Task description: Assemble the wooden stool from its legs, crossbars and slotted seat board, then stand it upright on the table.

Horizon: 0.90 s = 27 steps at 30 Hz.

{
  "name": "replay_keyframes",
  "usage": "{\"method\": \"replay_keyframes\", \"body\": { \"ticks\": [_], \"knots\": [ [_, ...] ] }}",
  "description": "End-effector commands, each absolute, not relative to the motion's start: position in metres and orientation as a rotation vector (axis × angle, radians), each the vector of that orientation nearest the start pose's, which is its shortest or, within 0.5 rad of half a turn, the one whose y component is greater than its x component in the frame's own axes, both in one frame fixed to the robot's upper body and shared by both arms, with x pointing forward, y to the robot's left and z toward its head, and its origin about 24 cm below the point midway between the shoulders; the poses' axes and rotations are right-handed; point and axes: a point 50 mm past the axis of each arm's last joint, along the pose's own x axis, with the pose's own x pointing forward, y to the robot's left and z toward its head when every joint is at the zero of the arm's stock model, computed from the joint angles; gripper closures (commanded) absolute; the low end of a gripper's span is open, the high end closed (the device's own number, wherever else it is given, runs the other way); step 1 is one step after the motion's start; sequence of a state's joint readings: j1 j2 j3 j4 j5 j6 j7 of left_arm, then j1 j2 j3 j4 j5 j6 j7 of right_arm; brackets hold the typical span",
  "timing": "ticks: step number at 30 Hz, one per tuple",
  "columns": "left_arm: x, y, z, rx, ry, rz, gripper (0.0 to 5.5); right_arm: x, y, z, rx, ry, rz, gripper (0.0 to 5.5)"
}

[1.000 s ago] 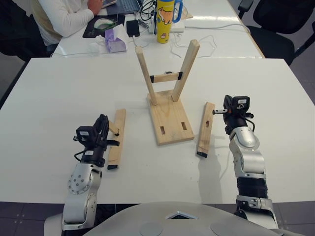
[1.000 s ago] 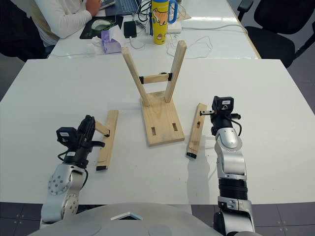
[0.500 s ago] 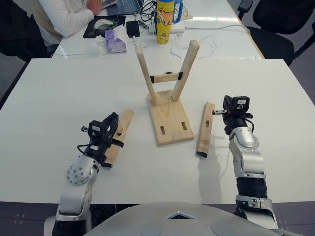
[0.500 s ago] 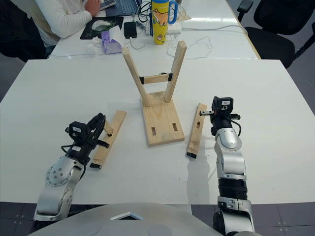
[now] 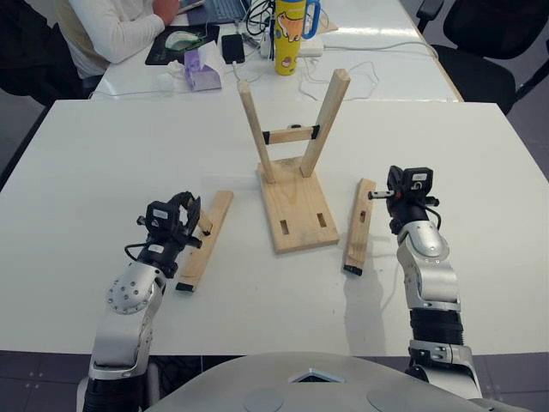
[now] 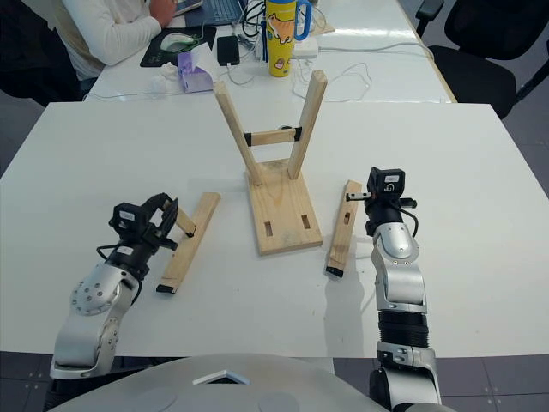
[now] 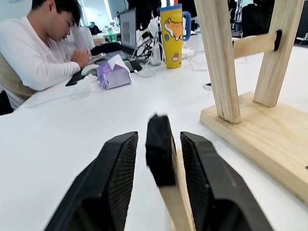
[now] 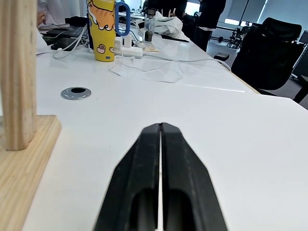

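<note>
Table [image 5: 103,154], white. Stool half built and upside down near the table's middle.

- Slotted seat board [image 5: 296,209]: pale wood, lying flat. Two empty rectangular slots [image 5: 302,225] are seen at its near end.
- Two standing legs [image 5: 256,133] are set in the far end, splaying apart toward the top. They are joined partway up by a short crossbar [image 5: 292,136] with black ends.
- Left loose leg [image 5: 206,238]: flat on the table, left of the board and apart from it. It has a black cap at the near end and a short stub on its left side.
- Right loose leg [image 5: 359,225]: flat on the table, just right of the board, also black-capped at the near end.

Left gripper [image 5: 190,216]: placed at the left side of the left loose leg, around the stub. Right gripper [image 8: 160,127]: placed just right of the right loose leg, apart from it.

By view:
- The head views give the full layout: both loose legs, the empty slots and the V of the standing legs.
- The left wrist view gives the grip detail. The fingers [image 7: 115,178] are spread, with a black-tipped wooden end between them and a gap on each side, so nothing is clamped.
- The right wrist view shows that gripper's two fingers pressed flat together, with nothing held. One standing leg and a corner of the board lie beside them.
- A round grommet [image 8: 76,93] in the tabletop and a yellow cup [image 8: 103,30] are recorded farther off.
</note>
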<state>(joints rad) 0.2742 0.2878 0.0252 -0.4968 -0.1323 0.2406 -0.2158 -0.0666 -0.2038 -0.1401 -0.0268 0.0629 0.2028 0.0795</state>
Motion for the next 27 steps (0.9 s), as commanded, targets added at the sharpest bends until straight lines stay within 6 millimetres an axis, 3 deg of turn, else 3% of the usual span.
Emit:
{"method": "replay_keyframes", "body": {
  "ticks": [1,4,11,14,16,19,27],
  "knots": [
    [0.208,0.182,0.116,0.152,-0.097,-0.217,3.87,0.265,-0.213,0.055,-0.117,0.095,-0.056,5.5],
    [0.216,0.179,0.139,0.128,-0.162,-0.226,3.87,0.264,-0.212,0.054,-0.118,0.098,-0.055,5.5],
    [0.242,0.193,0.175,0.02,-0.213,-0.197,4.85,0.264,-0.209,0.054,-0.117,0.099,-0.045,5.5],
    [0.248,0.193,0.201,-0.044,-0.287,-0.199,5.36,0.264,-0.209,0.053,-0.112,0.105,-0.043,5.5],
    [0.25,0.19,0.205,-0.073,-0.284,-0.218,5.47,0.262,-0.207,0.052,-0.11,0.109,-0.04,5.5],
    [0.25,0.185,0.186,-0.082,-0.184,-0.241,5.47,0.261,-0.206,0.051,-0.109,0.111,-0.036,5.5],
    [0.235,0.186,0.08,-0.147,0.213,-0.255,5.47,0.26,-0.203,0.053,-0.062,0.116,-0.041,5.5]
  ]
}}
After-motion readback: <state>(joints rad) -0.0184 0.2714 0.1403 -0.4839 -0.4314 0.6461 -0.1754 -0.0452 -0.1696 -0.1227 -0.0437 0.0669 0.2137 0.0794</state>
